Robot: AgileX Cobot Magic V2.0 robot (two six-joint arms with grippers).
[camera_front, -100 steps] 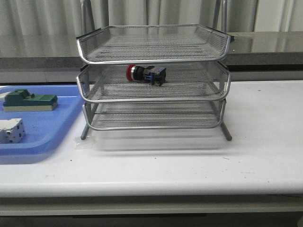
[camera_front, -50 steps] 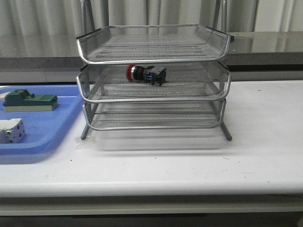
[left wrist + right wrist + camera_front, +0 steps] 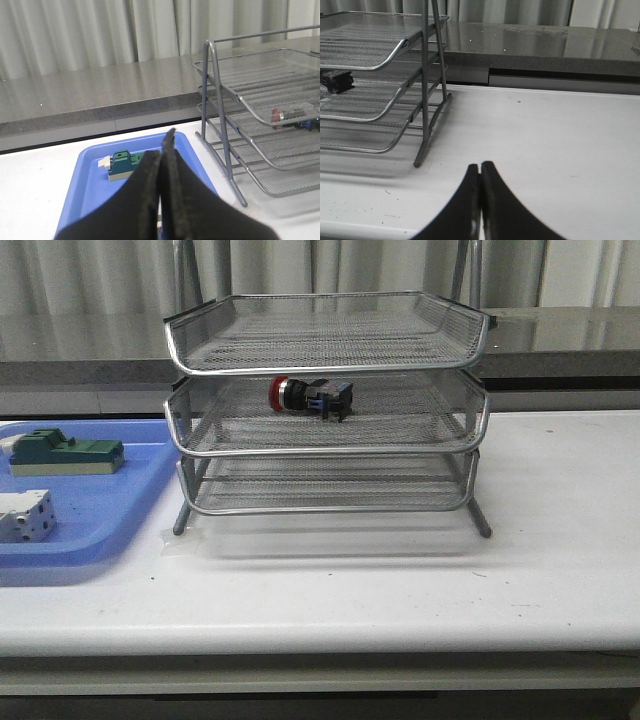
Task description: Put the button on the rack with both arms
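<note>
button (image 3: 310,395): red domed cap, black barrel, on side in middle tier | rack (image 3: 327,445): silver wire mesh | left fingers (image 3: 161,175) and right fingers (image 3: 480,192): clenched, empty, arms out of frame

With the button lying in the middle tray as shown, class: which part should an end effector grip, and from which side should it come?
Probably the black cylindrical body of the button, between red cap and contact block. It lies on its side, cap to the robot's left, so fingers could close across the barrel. Come in level from the rack's open front, since the top tray blocks any approach from above.
</note>
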